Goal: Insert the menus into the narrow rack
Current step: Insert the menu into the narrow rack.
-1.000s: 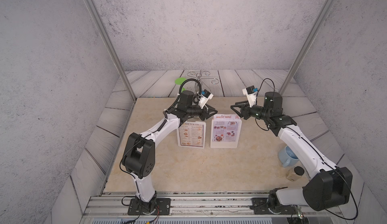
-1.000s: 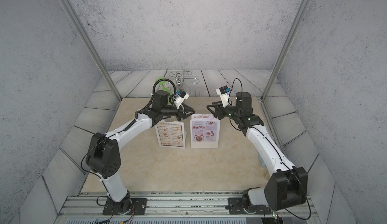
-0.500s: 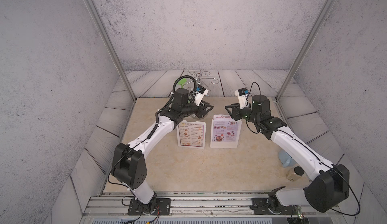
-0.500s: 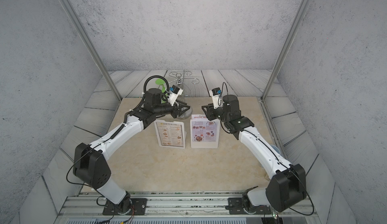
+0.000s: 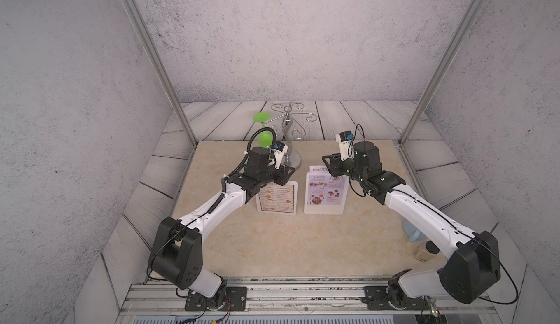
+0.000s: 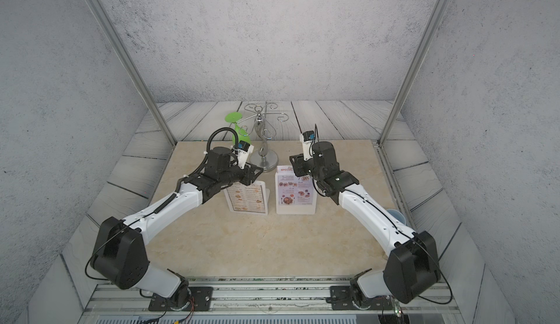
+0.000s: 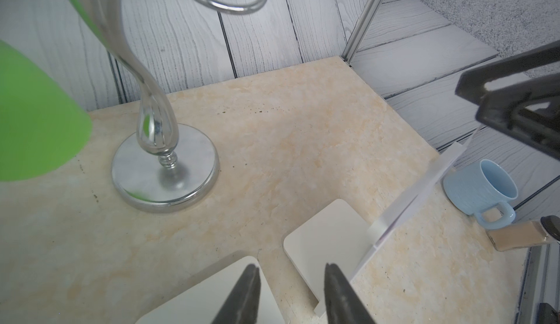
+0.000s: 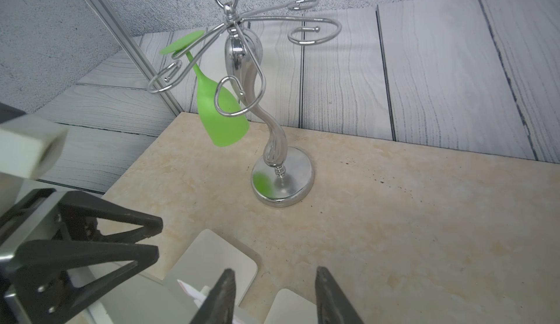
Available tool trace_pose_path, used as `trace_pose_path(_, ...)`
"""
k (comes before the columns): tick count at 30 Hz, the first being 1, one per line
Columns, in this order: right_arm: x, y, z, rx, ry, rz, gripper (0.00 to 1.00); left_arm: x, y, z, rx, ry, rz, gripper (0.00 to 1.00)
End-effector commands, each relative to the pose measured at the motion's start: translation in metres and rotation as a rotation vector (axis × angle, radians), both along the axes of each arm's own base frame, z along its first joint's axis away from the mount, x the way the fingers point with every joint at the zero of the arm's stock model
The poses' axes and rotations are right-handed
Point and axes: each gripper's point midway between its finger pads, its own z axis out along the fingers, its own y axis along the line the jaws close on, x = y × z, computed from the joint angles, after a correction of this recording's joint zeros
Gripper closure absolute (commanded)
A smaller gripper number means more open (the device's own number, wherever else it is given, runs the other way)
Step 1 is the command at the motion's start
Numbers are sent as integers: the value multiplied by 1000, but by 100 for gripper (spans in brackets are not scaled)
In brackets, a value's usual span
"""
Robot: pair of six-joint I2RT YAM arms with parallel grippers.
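Top view: menus upright, fronts camera-ward

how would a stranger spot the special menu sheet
On the beige stone-look tabletop, two printed sheets stand upright side by side. The pale lilac, red-titled sheet is nearer the right arm; its neighbour, the white sheet, has a dark border.

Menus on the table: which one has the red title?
The pale lilac menu, headed SPECIAL in red. The white menu beside it has a dark border instead.
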Motion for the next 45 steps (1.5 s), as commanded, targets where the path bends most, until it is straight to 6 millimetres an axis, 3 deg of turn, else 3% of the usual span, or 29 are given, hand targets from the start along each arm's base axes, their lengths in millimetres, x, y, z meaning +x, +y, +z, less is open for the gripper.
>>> trace_pose_path(1, 3, -1, -10, -12, 27, -31, 56, -2, 3, 15, -34, -34, 21, 61)
trace_pose_path(19, 4, 3, -29, -41, 57, -28, 56, -13, 7, 33, -67, -82, 12, 59)
trace_pose_path(45, 1, 3, -52, -67, 100, -25, 56, -14, 9, 30, -49, -76, 15, 58)
